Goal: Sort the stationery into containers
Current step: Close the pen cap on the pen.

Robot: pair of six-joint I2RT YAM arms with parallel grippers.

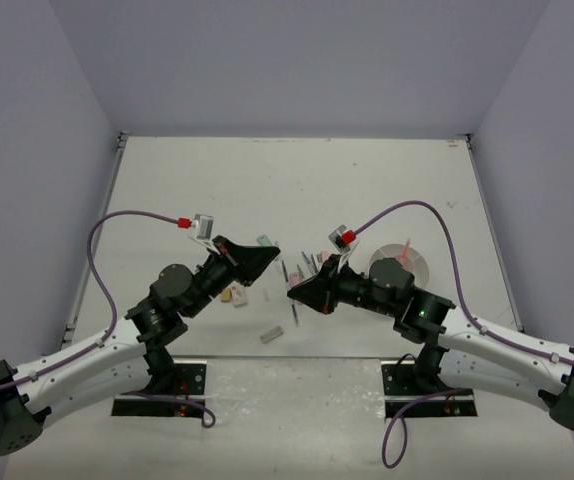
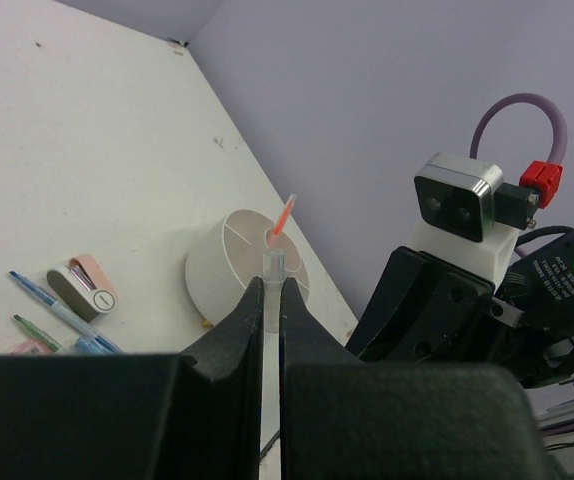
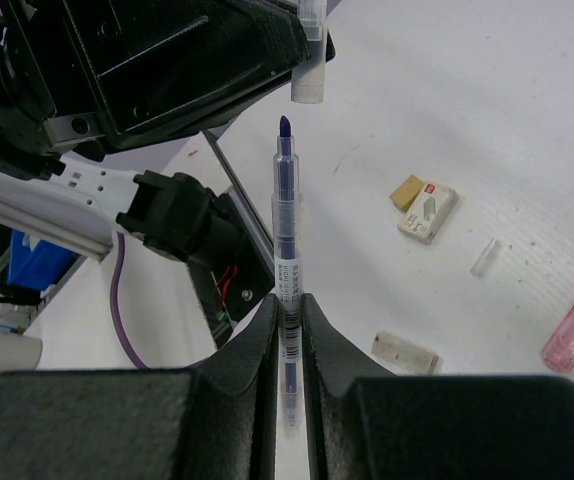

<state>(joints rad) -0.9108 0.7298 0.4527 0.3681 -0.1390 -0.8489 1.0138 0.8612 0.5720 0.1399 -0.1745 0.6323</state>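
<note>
- Right wrist view: the right gripper (image 3: 287, 303), nearest the lens, is clamping a slim blue uncapped pen (image 3: 284, 215), its tip aiming at a small clear plastic cap (image 3: 307, 80) just above.
- Left wrist view: the left gripper (image 2: 274, 288) is pinching that cap in a narrow grip. The round white divided organizer (image 2: 217, 270) is standing beyond it, holding a pink pen (image 2: 283, 215).
- Top view: both claws are meeting tip to tip above loose stationery pieces (image 1: 272, 335). Capping seems to be the step in hand; next, the tip needs aligning with the cap, then the pen goes to the organizer.
</note>
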